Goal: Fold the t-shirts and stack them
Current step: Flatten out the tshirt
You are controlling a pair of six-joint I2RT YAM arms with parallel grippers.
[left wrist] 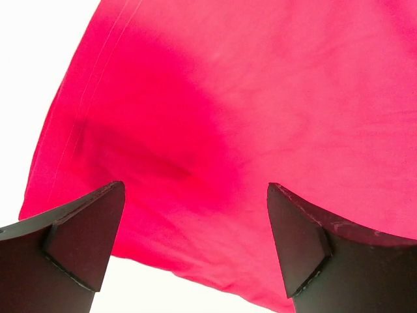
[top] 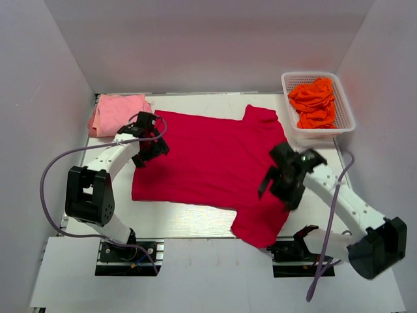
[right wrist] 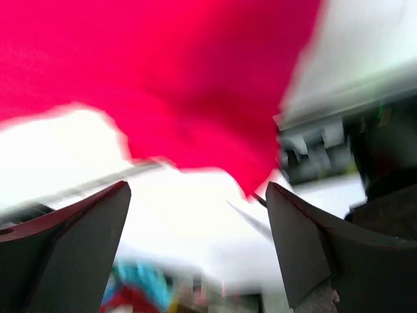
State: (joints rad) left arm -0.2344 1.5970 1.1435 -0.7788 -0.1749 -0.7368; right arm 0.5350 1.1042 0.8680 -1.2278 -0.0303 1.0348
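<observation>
The crimson-red t-shirt (top: 208,156) lies spread flat across the middle of the worktop (top: 189,218). Its hem is toward the left edge, and one sleeve reaches over the near edge on the right. The light pink t-shirt (top: 117,112) sits folded in the far left corner. The orange t-shirts (top: 314,103) are heaped in a white basket (top: 287,79) at the far right corner.

The left gripper (top: 148,149) hovers over the red shirt's hem side. In the left wrist view its jaws are spread wide, with nothing between them and only cloth beneath. The right gripper (top: 277,188) hangs above the shirt near the right edge. Its jaws are also spread and empty, and the right wrist view is blurred.
</observation>
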